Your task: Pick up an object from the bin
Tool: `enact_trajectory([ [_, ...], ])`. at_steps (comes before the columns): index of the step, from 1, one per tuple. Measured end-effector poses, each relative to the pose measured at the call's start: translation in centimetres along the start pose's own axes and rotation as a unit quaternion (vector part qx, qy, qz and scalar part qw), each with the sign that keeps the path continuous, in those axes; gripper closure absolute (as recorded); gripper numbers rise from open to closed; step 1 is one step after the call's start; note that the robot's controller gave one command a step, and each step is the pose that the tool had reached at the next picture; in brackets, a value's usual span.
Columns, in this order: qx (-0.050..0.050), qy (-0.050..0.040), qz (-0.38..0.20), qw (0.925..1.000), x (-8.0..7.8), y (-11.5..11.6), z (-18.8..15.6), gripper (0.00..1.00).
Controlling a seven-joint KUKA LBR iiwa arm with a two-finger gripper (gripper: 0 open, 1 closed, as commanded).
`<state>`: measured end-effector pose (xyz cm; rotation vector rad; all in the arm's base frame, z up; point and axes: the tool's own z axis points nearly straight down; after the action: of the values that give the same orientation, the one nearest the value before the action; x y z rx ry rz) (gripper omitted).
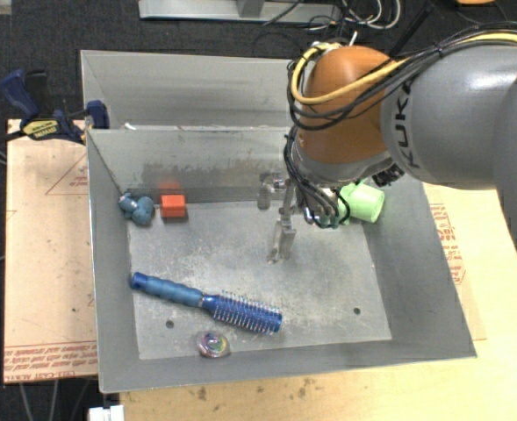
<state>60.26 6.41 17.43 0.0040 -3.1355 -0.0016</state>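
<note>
My gripper (278,249) hangs over the bare middle of the bin floor, its tip low above the metal, with nothing seen in it. A light green cup-like thing (365,203) lies just to its right by the bin's right wall, partly hidden behind the arm. A blue hairbrush (210,303) lies flat in front of the gripper near the front wall, handle pointing left, bristles to the right.
An orange block (173,205) and a small blue lumpy thing (139,209) sit against the back wall at the left. A shiny round trinket (212,345) rests at the front wall below the brush. The arm with its orange cover fills the upper right.
</note>
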Motion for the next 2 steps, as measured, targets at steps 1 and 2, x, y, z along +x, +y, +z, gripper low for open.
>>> enact_trajectory([
  [1, -0.001, -0.0001, -0.061, 0.9981, 5.0, 9.1, 5.5, 0.00],
  [2, -0.001, -0.0005, -0.011, 0.9999, 7.6, 14.4, 10.8, 0.00],
])
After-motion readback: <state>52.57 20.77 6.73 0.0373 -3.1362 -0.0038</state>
